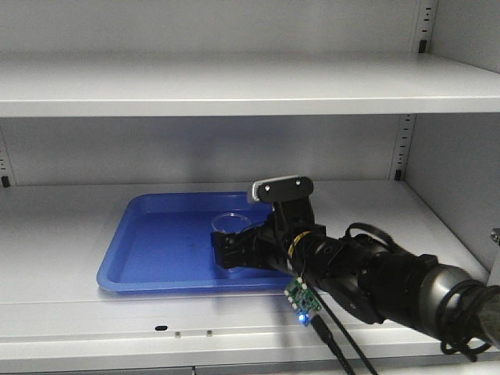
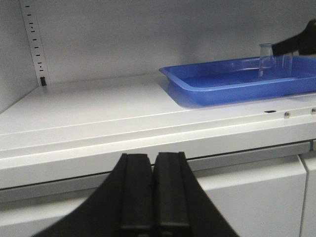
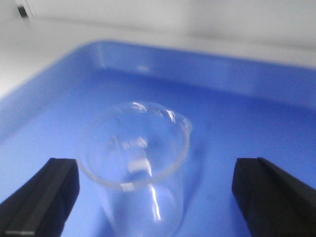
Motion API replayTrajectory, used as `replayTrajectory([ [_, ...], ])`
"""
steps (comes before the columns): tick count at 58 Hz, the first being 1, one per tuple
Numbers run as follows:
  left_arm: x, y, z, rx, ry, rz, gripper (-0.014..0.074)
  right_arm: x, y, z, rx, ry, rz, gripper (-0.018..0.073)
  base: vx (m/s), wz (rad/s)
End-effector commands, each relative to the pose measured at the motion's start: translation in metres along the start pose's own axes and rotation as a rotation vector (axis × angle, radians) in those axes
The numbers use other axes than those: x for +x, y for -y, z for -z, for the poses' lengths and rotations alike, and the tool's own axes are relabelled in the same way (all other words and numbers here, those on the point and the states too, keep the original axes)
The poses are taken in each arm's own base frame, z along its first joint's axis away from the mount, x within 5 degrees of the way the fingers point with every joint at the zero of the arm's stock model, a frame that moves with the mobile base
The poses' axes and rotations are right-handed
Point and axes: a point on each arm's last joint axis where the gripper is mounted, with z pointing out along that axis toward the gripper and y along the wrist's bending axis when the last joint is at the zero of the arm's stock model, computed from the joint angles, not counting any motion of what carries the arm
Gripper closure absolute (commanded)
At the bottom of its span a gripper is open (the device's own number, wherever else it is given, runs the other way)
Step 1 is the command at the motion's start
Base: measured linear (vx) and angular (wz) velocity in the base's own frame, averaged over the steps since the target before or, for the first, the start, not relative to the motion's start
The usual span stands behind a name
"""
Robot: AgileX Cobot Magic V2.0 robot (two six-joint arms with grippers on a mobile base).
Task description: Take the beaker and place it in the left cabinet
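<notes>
The beaker point(image 1: 230, 223), small and of clear glass with a pour spout, stands upright in a blue tray point(image 1: 156, 250) on a shelf point(image 1: 62, 226) of the light-grey left cabinet. My right gripper point(image 1: 234, 248) reaches into the tray from the right. It is open, with the beaker point(image 3: 136, 148) between its two black fingers point(image 3: 54, 190), nearer the left one; I see no contact. My left gripper point(image 2: 153, 165) is shut on nothing, low in front of the shelf's front edge, left of the tray point(image 2: 222, 84) and well away from the beaker point(image 2: 266, 54).
An upper shelf point(image 1: 234, 86) hangs over the tray. The cabinet's right wall point(image 1: 453, 172) is close to my right arm. A pin-hole strip point(image 2: 34, 44) runs up the back left corner. Closed white panels point(image 2: 256, 197) lie below the shelf.
</notes>
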Motion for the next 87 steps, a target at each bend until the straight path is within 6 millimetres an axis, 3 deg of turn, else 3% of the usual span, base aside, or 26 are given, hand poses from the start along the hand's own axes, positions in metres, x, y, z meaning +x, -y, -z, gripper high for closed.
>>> replayTrajectory([
  [1,-0.003,0.000,0.001,-0.007,0.085,0.010,0.0595,-0.047,-0.005,0.028,-0.032,0.173,0.014,-0.0097,0.00,0.00],
  [15,-0.003,0.000,0.001,-0.007,0.085,0.010,0.0595,-0.061,-0.004,0.046,-0.006,0.176,0.015,-0.0078,0.00,0.00],
  [23,-0.003,0.000,0.001,-0.007,0.085,0.010,0.0595,-0.062,-0.005,0.066,-0.007,0.182,0.015,-0.0050,0.00,0.00],
  [31,-0.003,0.000,0.001,-0.007,0.085,0.010,0.0595,-0.059,-0.008,0.102,-0.025,0.216,0.009,-0.0029,0.00,0.00],
  [46,-0.003,0.000,0.001,-0.007,0.085,0.010,0.0595,-0.062,-0.008,0.191,0.027,0.240,0.009,-0.0028,0.00,0.00],
  [64,-0.003,0.000,0.001,-0.007,0.085,0.010,0.0595,-0.045,-0.006,0.277,0.082,0.259,-0.080,-0.0028,0.00,0.00],
  [74,-0.003,0.000,0.001,-0.007,0.085,0.010,0.0595,-0.037,-0.007,0.310,0.083,0.319,-0.082,-0.0028,0.00,0.00],
  [87,-0.003,0.000,0.001,-0.007,0.085,0.010,0.0595,-0.034,-0.008,0.336,0.083,0.378,-0.081,-0.0028,0.00,0.00],
])
